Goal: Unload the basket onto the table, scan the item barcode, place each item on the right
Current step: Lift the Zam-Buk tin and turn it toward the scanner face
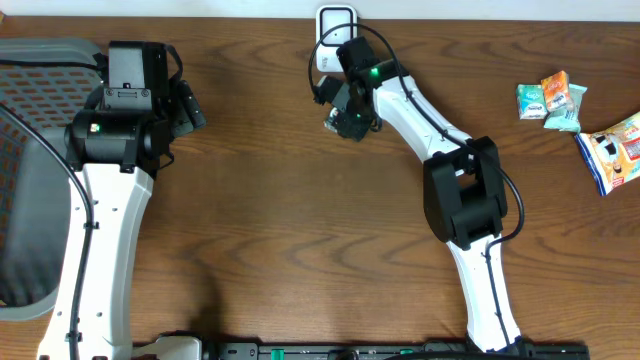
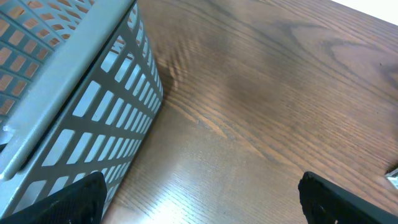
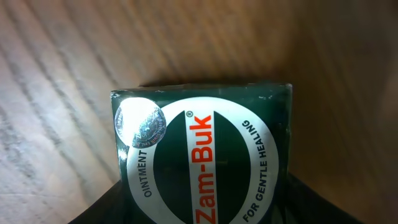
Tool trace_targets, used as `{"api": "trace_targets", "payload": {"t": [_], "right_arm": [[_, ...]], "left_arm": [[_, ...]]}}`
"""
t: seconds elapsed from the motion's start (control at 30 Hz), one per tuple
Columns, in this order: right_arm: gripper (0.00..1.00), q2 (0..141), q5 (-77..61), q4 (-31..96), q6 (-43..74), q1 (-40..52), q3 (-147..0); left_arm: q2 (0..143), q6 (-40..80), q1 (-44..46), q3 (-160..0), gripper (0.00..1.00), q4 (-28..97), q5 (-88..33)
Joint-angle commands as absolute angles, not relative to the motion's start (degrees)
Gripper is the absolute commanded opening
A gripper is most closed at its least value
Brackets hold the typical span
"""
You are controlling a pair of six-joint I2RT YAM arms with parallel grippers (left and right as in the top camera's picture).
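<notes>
The item is a dark green Zam-Buk ointment box (image 3: pixel 202 155) with a white ring, red lettering and a round silver seal. My right gripper (image 3: pixel 202 208) is shut on it, a dark finger pressed against each side. No barcode shows on the face in view. Overhead, the right gripper (image 1: pixel 347 115) holds the box (image 1: pixel 333 123) just in front of a white scanner (image 1: pixel 335 22) at the table's far edge. My left gripper (image 1: pixel 192 106) stands wide open and holds nothing. Its fingertips (image 2: pixel 68 202) sit high over bare wood beside the basket.
A grey mesh basket (image 1: pixel 40 60) fills the far left, and its wall (image 2: pixel 81 106) stands right beside the left gripper. Small snack packets (image 1: pixel 550 100) and a blue-and-white packet (image 1: pixel 615 150) lie at the right edge.
</notes>
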State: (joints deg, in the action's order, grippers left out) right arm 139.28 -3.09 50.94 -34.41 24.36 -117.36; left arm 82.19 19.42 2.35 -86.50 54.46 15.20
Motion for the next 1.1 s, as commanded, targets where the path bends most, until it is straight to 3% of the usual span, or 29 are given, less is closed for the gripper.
{"api": "trace_targets", "payload": {"t": [0.0,0.23,0.5,0.7,1.07], "right_arm": [[0.45,139.8,-1.7,50.8,-32.5,24.4,-120.4],[0.40,139.8,-7.0,53.4,-30.5,23.3,-126.8],[0.40,139.8,-35.4,56.3,-29.6,16.7,-132.0],[0.45,139.8,-55.6,56.3,-22.5,9.1,-132.0],[0.45,139.8,-71.6,56.4,-16.0,4.8,-132.0]], "left_arm": [[82.4,18.7,2.2,-86.7,0.98,54.7,15.9],[82.4,18.7,2.2,-86.7,0.98,54.7,15.9],[82.4,18.7,2.2,-86.7,0.98,54.7,15.9],[82.4,18.7,2.2,-86.7,0.98,54.7,15.9],[82.4,18.7,2.2,-86.7,0.98,54.7,15.9]]}}
